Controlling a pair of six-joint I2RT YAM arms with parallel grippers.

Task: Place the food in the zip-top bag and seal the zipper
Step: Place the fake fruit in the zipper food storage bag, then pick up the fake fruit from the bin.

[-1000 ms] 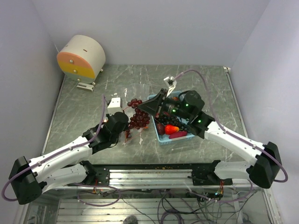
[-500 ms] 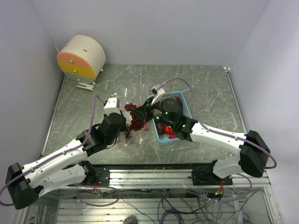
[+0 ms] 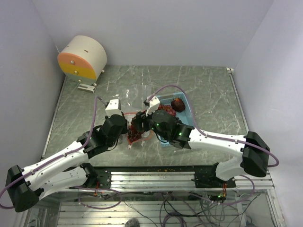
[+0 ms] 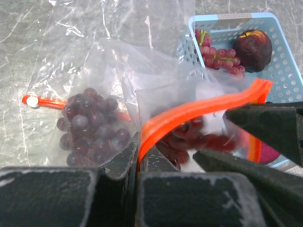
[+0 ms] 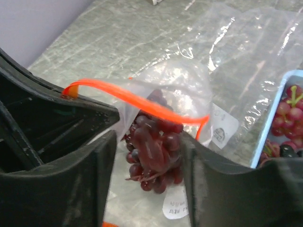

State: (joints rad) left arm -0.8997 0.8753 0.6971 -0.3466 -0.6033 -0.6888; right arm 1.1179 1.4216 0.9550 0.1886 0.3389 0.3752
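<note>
Right arm has come down to the mouth of the zip-top bag [image 4: 94, 71]. My right fingers [image 3: 139, 122], pinched narrow on a cluster [image 5: 151, 146] a moment ago, have just parted. The cluster now sits between them just past the zipper [image 4: 199, 109], and it looks let go, though I cannot be sure it is clear of both fingers.

Left fingers [image 4: 138, 158] are clamped tight on the zipper's near-left end, lifting it into an arch so the mouth gapes.

Meaning: a second item is going in. Sealing is not yet due, since food is still in the tray.

Bag lies mid-desk [image 3: 213, 85], just left of the tray.

Count:
- bag: one, with one zipper
- tray: one
- clusters in the bag: one settled deep [image 4: 87, 125], plus the one at the mouth
- in the tray: one paler red cluster [image 4: 215, 52] and one dark round fruit [image 4: 253, 42]

The tray's near end is hidden under my right arm, so more may lie there.
</note>
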